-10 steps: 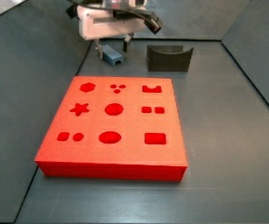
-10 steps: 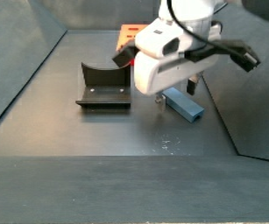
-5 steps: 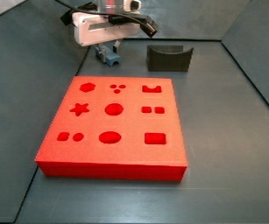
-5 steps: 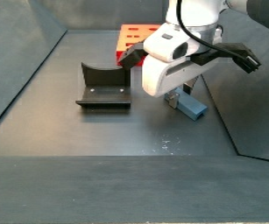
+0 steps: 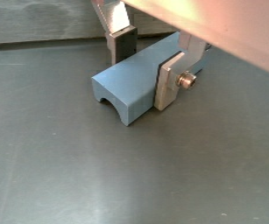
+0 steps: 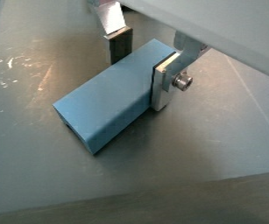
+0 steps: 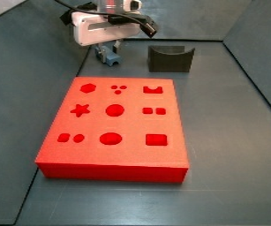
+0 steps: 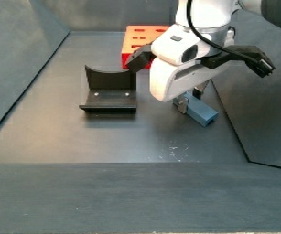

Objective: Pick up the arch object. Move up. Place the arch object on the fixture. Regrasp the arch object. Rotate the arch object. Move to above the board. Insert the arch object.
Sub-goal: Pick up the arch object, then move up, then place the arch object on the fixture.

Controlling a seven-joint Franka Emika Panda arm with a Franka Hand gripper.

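Arch object (image 5: 134, 83): we see the grey-blue block lying flat on the dark floor, its arched notch visible at one end in a wrist view.
Tool (image 6: 143, 58): down at the floor, both silver fingers (image 5: 172, 77) pressed on the block's long sides, so we read it as clamped on the arch object.
Fixture (image 7: 169, 58): near the block, apart from it.
Board (image 7: 116, 125): red slab, well apart from the block.
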